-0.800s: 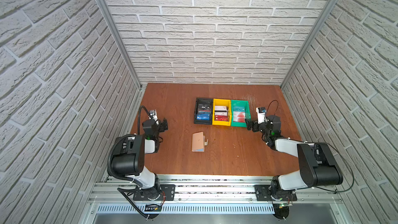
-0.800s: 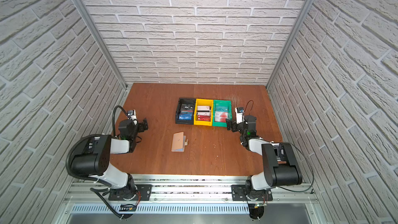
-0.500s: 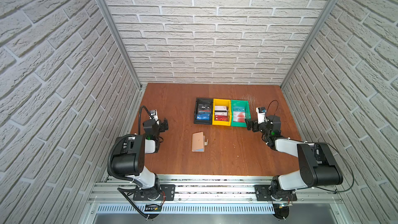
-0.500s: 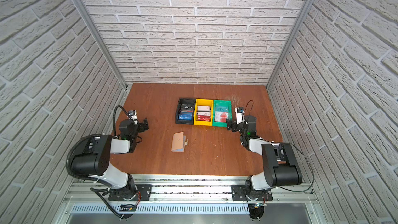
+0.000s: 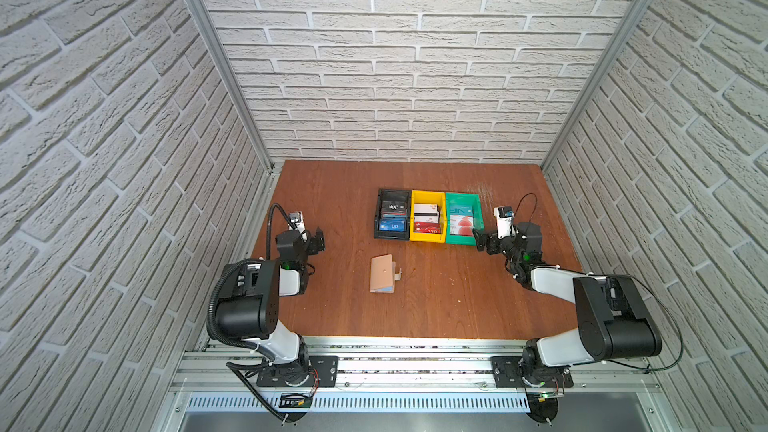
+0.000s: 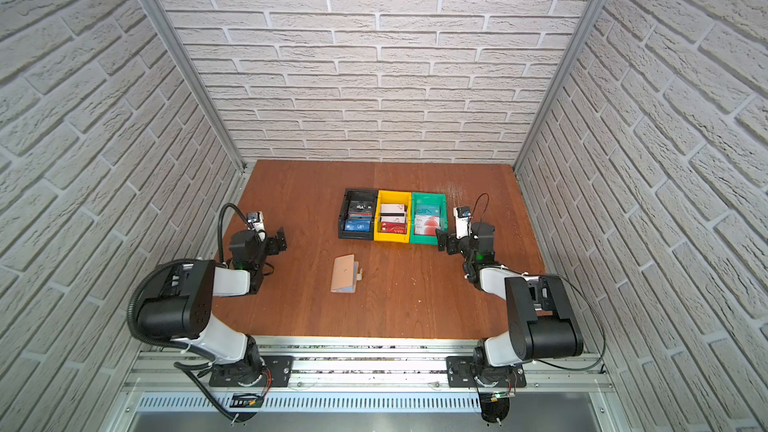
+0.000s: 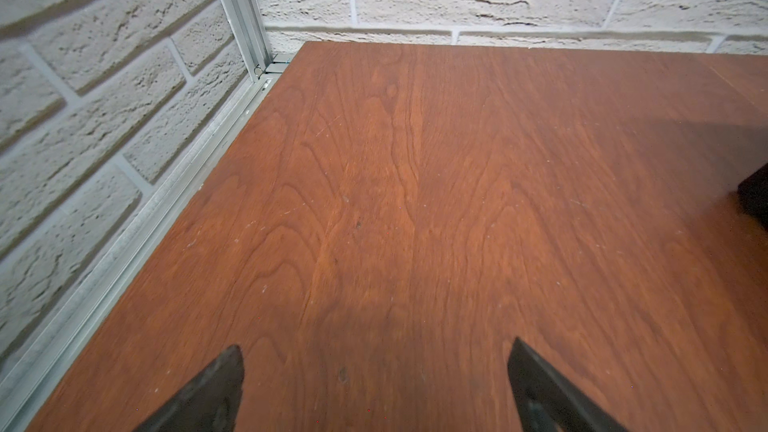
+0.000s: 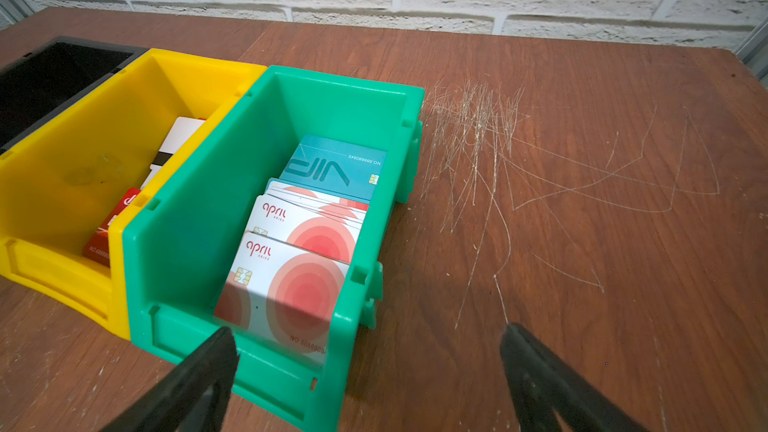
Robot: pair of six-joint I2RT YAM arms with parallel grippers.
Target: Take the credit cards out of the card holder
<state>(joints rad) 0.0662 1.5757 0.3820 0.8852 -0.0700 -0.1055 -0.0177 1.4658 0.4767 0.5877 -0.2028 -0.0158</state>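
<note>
Wooden surface [image 5: 436, 305] carries the card holder [image 5: 382, 274] lying flat near centre, four o'clock from the left hand [image 5: 318, 239], eight o'clock from the right hand [image 5: 482, 241], both gaping wide, empty; it looks light, soft, best pinched at its tab
</note>
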